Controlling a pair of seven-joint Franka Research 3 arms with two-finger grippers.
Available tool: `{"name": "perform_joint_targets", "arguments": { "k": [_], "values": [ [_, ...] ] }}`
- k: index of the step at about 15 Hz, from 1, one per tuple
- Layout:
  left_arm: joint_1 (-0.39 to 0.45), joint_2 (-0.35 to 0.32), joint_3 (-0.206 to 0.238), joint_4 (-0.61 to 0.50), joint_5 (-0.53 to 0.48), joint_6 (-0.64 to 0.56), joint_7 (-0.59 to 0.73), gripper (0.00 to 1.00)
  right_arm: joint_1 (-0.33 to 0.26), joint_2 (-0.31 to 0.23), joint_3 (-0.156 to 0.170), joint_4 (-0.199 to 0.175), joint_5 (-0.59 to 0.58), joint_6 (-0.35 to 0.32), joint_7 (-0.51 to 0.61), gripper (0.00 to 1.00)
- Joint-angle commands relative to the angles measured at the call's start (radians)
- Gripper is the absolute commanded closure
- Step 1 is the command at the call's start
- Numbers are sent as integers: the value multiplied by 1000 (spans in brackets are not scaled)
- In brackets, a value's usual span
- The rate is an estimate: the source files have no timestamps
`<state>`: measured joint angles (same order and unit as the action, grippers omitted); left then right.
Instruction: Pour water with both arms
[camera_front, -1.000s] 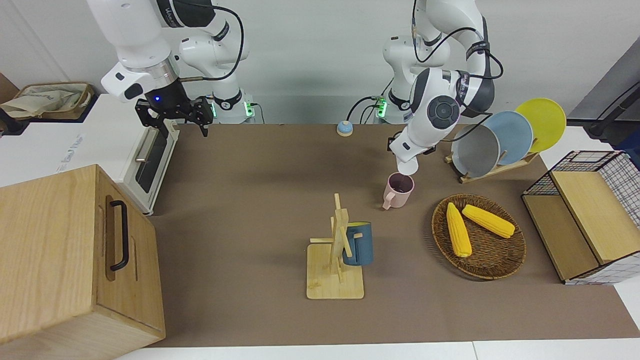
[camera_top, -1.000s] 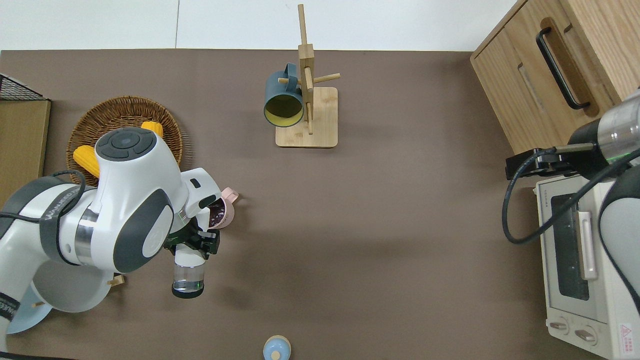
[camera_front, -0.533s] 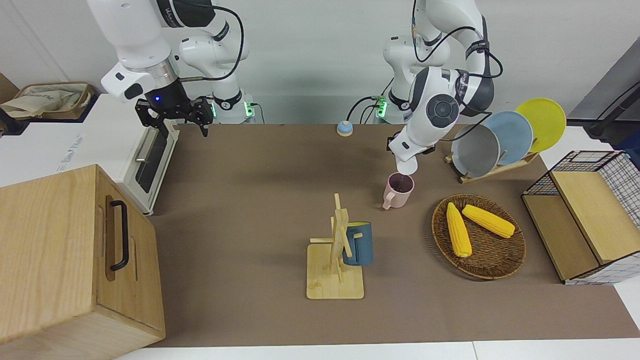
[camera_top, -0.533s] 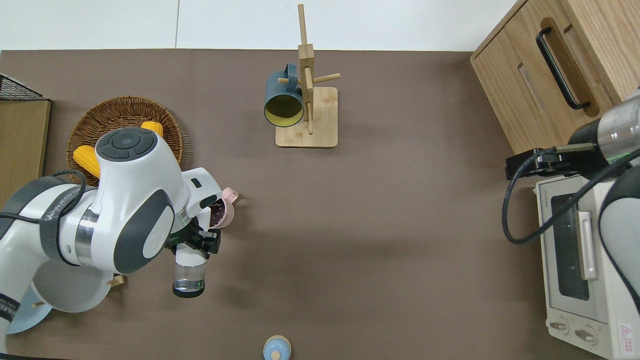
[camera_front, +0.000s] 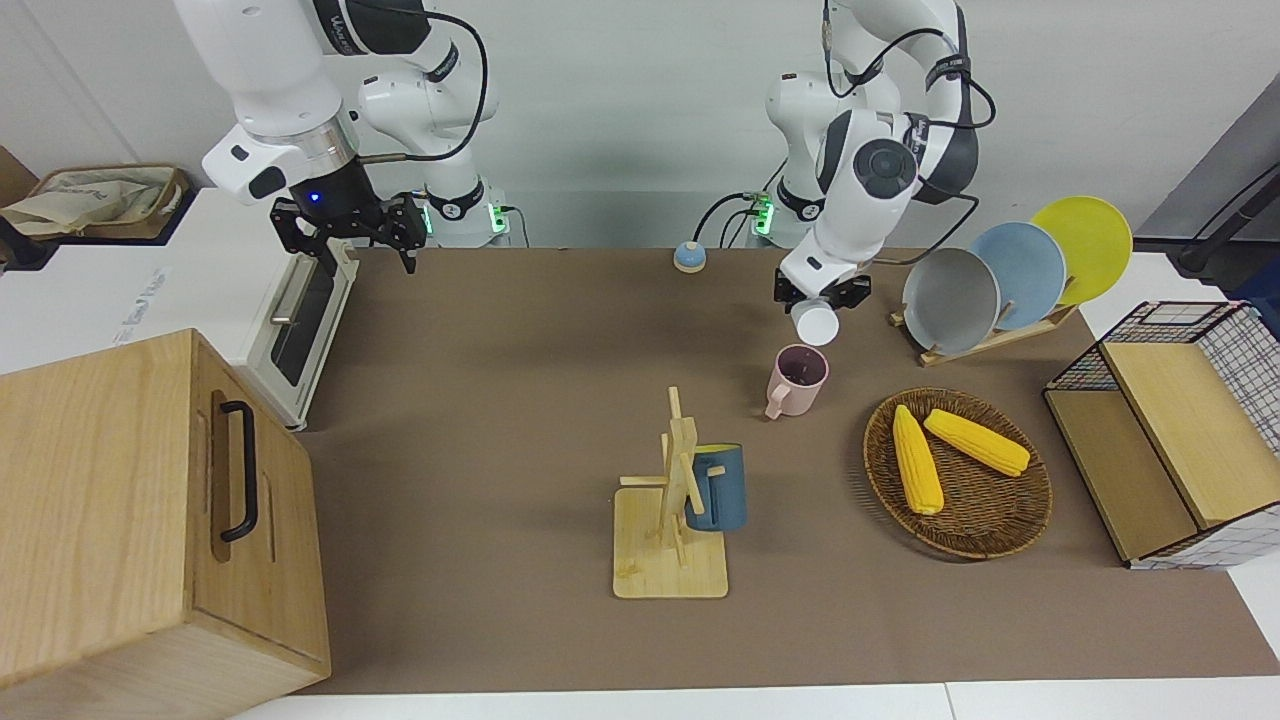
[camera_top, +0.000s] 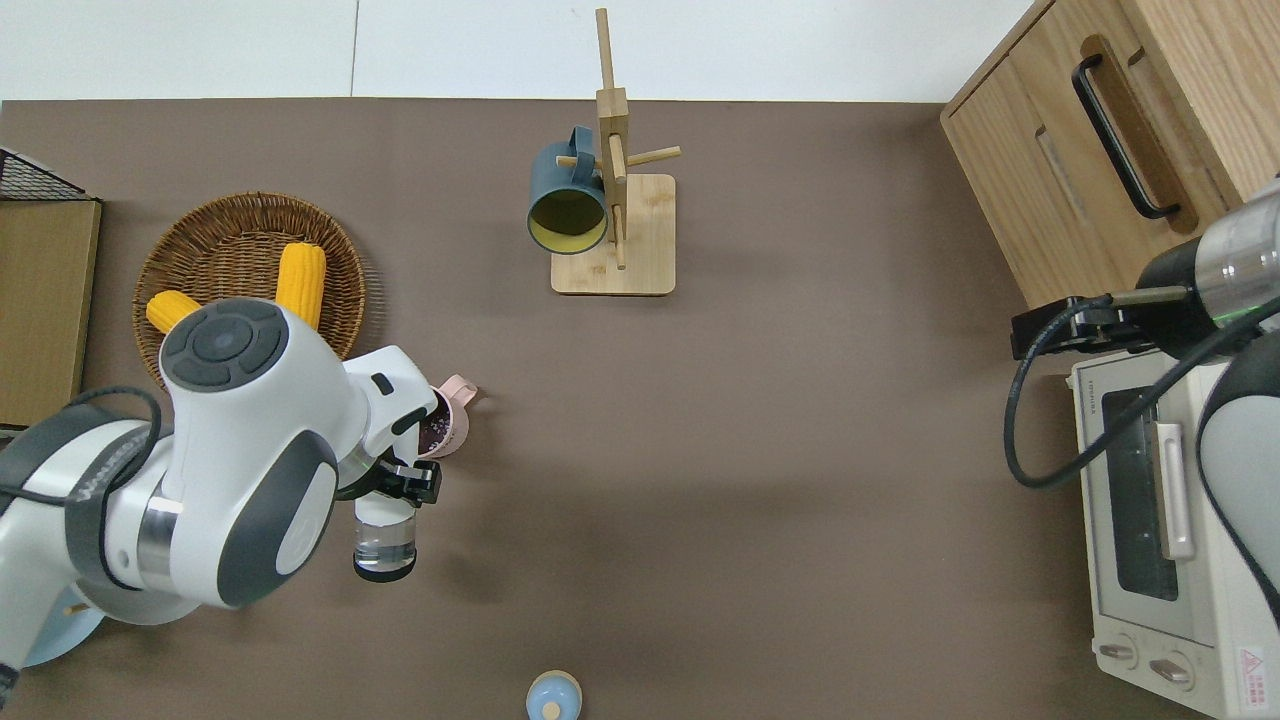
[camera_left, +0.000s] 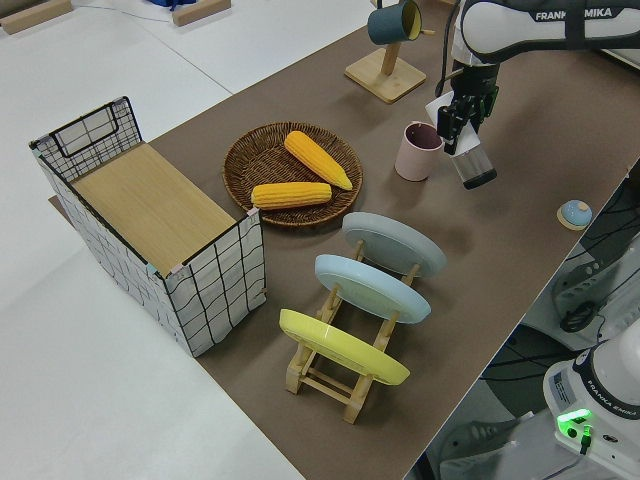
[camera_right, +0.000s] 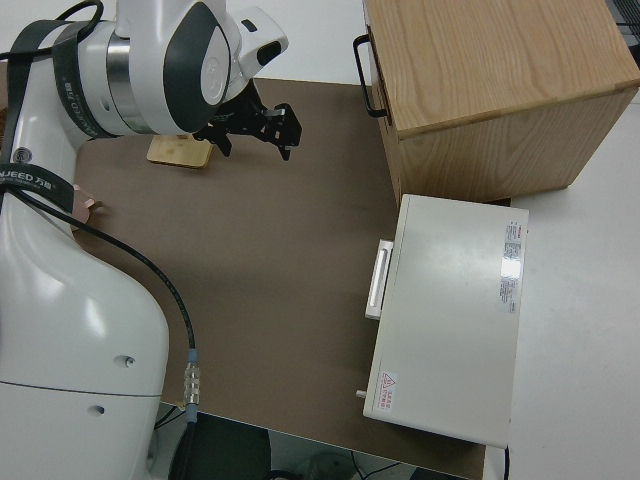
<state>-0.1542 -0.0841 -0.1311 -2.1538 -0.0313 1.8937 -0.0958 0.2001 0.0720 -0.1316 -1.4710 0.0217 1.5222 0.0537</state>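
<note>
**Left arm holds the cup by the pink mug**

I see the left gripper (camera_top: 392, 487) with its fingers closed on a clear cup (camera_top: 384, 545), tilted so its white mouth faces away from the robots (its base nearer the robots). The cup hangs over the brown table (camera_top: 760, 450), just on the robots' side of the pink mug (camera_front: 797, 378), which stands upright near the wicker basket (camera_front: 1010, 520) of corn. The right arm is parked, its gripper (camera_front: 345, 236) showing fingers spread and empty.
</note>
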Motion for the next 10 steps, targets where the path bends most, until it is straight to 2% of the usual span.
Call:
{"name": "perform_joint_targets", "arguments": {
  "k": [1,5,10],
  "values": [
    [-22,-158,4,-162,11,146,-19,1000,-5,-12,0,-6,12,3,-20,11],
    [-21,-203,-4,-233,11,237,-21,1000,-5,-12,1,-6,12,3,-20,11],
    [-8,-347,-4,-394,11,353,-85,1000,-5,-12,1,-6,12,3,-20,11]
  ]
}}
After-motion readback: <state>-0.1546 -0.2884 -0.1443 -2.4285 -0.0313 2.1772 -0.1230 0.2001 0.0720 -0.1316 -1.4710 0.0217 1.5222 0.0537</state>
